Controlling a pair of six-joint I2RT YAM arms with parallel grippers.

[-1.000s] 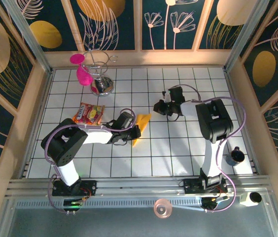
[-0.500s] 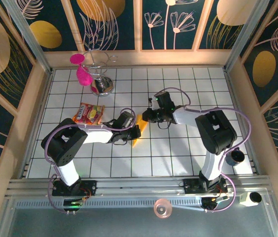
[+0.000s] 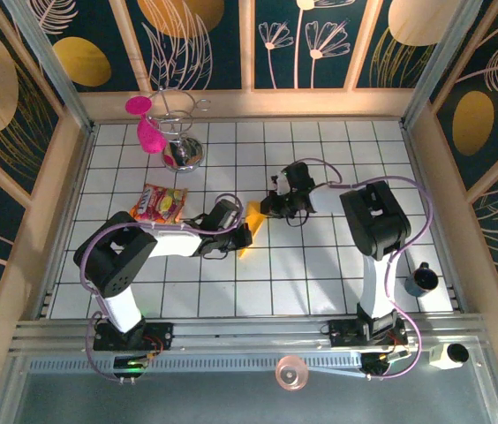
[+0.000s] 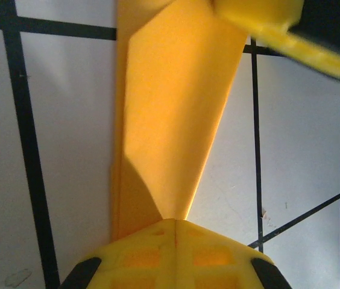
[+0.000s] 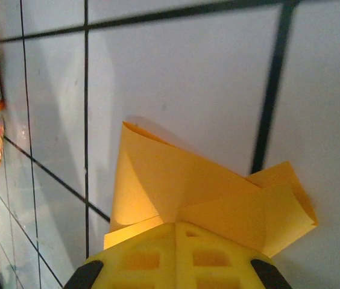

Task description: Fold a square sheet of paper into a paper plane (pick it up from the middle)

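Tiled tabletop (image 3: 320, 265), snack packet (image 3: 159, 204) overhead; creased paper plane (image 4: 170, 114) up close.

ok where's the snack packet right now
Top view: left side of the table, the snack packet lies between the wire stand and the left arm.

White tiled table (image 3: 320, 265) with a black grid. The orange paper plane (image 3: 252, 215) lies on it between the left gripper (image 3: 244, 237) and the right gripper (image 3: 269, 208), touching both. A snack packet (image 3: 159, 204) lies left of the left gripper, and a chrome stand (image 3: 181, 150) is beyond that. A dark cup (image 3: 421, 280) sits well right of the right gripper, nearer the bases
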